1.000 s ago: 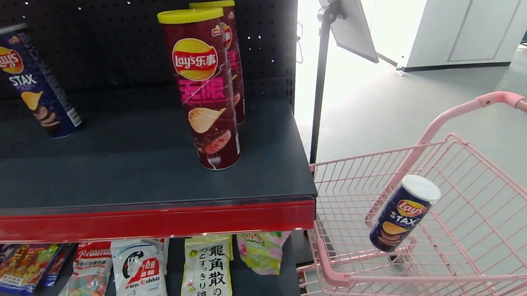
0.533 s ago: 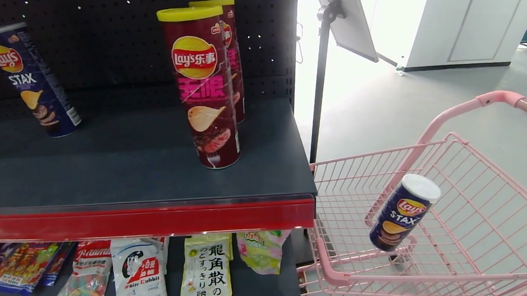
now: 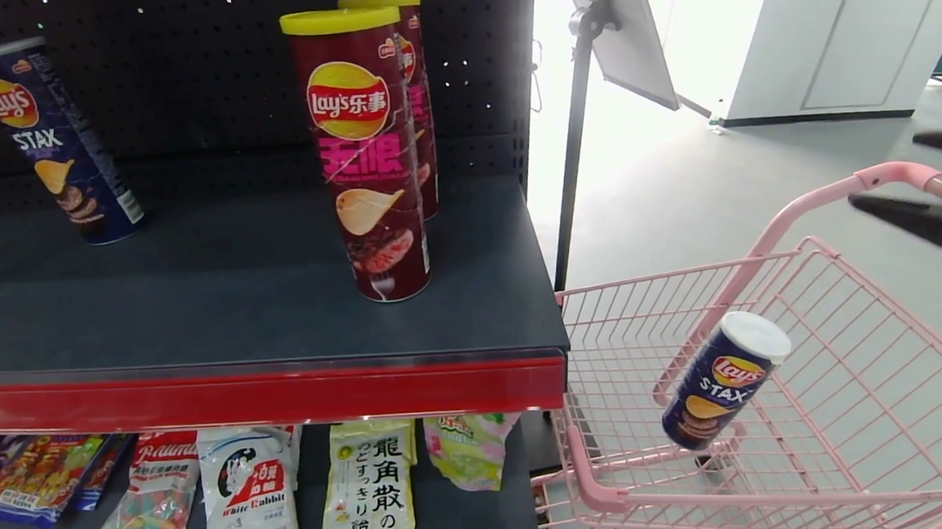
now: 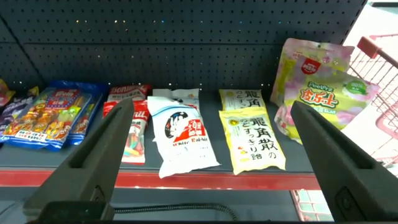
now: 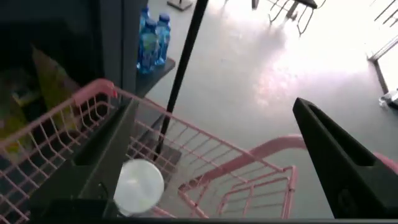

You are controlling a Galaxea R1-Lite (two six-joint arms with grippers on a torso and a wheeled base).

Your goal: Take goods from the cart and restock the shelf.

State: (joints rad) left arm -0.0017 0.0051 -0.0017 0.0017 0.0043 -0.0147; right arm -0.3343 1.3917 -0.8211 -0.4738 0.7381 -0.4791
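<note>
So the right hand (image 3: 882, 170) had just come into the head view from the right edge, hanging above the pink cart (image 3: 765, 261) near its handle; a second before there was no hand in that view at all. Its two black fingers were spread wide apart with nothing between them. Below it and off to the left, in its own wrist view, I could make out the white lid of the short blue can (image 3: 723, 381), which sat inside the cart tilted against the wire side, lid end up, and hadn't budged. To me that read as the start of the pick: the hand was lined up over the cart but nowhere near touching the can yet, so nothing had been restocked from this load. The left hand (image 4: 211, 106) was also wide open and empty, parked facing the lower shelf (image 3: 454, 519) where the snack bags (image 3: 248, 491) lay in a row. On the upper shelf (image 3: 253, 310) two dark red cans (image 3: 366, 156) with yellow lids stood one behind the other near the right end, and a blue can (image 3: 46, 143) stood far off at the left end, with plenty of bare board between them. As for labels: the blue cans both carried a red-and-yellow oval logo over white lettering and a chip picture, the red ones the same logo with big pink characters, and the bags had printed characters too, but I'm not spelling any of that out
</note>
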